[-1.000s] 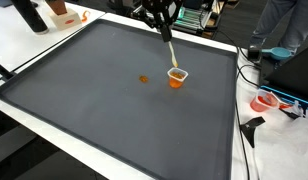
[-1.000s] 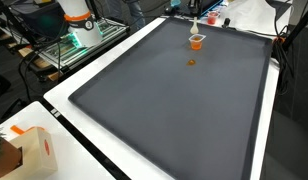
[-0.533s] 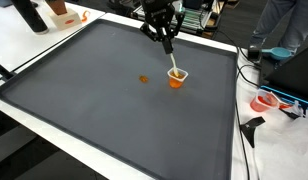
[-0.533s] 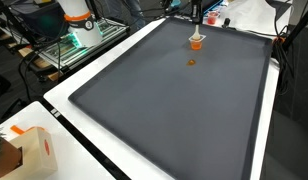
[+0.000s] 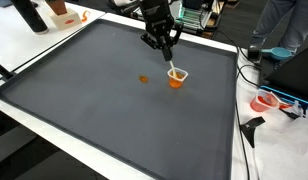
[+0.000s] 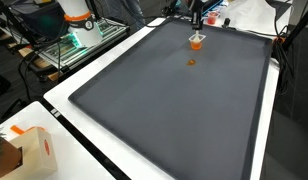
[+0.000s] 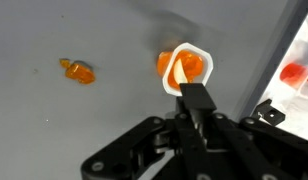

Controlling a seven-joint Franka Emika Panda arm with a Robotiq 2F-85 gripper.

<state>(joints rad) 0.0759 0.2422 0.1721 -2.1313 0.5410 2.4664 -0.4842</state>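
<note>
The hand [image 5: 165, 44] is clamped on a pale stick [image 5: 171, 62] that slants down into the orange cup [image 5: 176, 78]. The cup stands upright just below, near the counter [image 5: 94, 110] edge under the arm, with an orange scrap [image 5: 144, 79] nearby.

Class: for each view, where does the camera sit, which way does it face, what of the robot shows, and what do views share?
Exterior view: raised beside the dark mat, looking across it; shows the claw holding a pale stick.
Exterior view: raised at the mat's opposite end, looking along it toward the distant claw.
Wrist view: on the wrist, facing down; claw at the bottom.
Shared: all show the orange cup and orange scrap.
</note>
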